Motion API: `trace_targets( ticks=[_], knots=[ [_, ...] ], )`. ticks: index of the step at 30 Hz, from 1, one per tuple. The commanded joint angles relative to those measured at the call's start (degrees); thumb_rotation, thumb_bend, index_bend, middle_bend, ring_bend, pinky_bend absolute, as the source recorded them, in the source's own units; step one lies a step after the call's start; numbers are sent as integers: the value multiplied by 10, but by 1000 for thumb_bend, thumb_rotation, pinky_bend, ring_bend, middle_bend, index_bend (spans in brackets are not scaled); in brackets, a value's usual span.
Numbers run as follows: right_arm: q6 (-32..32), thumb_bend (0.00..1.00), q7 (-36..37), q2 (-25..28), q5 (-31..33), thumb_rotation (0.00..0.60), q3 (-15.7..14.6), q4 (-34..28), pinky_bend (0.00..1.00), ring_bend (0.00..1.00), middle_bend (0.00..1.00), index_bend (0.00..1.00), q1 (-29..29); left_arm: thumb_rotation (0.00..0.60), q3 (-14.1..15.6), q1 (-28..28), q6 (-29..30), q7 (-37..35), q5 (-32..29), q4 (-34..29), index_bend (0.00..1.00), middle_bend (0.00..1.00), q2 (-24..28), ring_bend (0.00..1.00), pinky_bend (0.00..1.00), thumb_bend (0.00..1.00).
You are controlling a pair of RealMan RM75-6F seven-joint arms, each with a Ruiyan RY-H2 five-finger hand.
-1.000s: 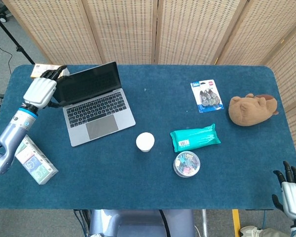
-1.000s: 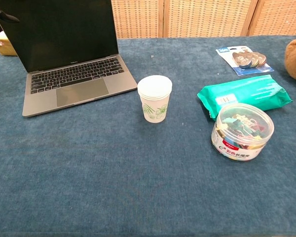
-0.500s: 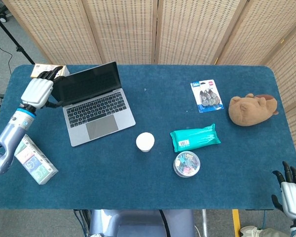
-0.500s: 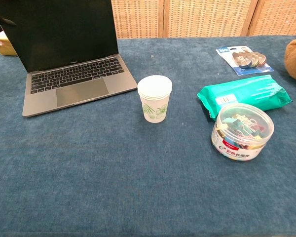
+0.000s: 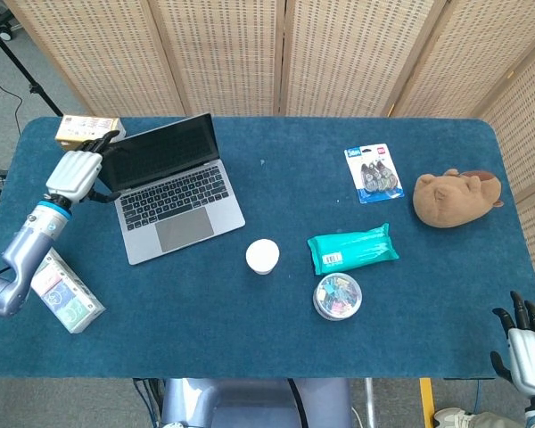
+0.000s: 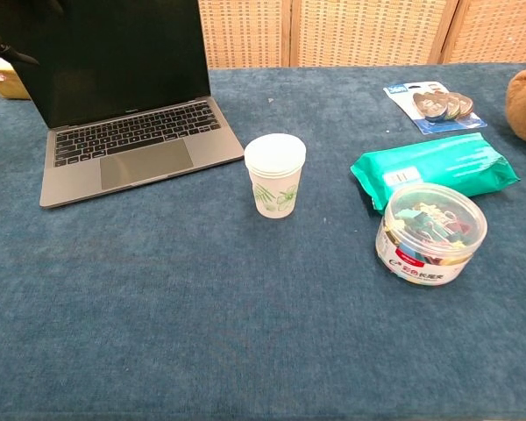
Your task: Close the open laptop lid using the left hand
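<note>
The laptop point(image 5: 171, 187) stands open at the far left part of the blue table point(image 5: 250, 357), its dark screen upright. The left hand point(image 5: 76, 169) is just beside the left edge of the lid; I cannot tell if it touches, but its fingers are open. The right hand point(image 5: 526, 343) rests at the near right corner, fingers apart, holding nothing.

Prob. a lab/test rig: blue-cloth table point(image 5: 250, 357), wicker screens point(image 5: 250, 53) at 12 o'clock, tripod leg point(image 5: 18, 62) at 10
</note>
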Motion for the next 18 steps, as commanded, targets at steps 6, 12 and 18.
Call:
trace_targets(
  ticks=[6, 12, 18],
  knots=[
    [-1, 373, 3, 1, 1, 600, 1, 1, 0, 0, 0, 211, 0, 600, 3, -5, 8, -2, 10, -8, 271, 75, -3, 124, 143, 193],
    [3, 373, 5, 2, -3, 600, 1, -1, 0, 0, 0, 211, -1, 600, 2, -5, 12, 4, 8, -29, 270, 75, -1, 124, 143, 193],
    [4, 372, 7, 4, -8, 600, 0, -1, 0, 0, 0, 211, -2, 600, 2, -2, 16, 12, 2, -47, 270, 75, -2, 124, 143, 193]
  ],
)
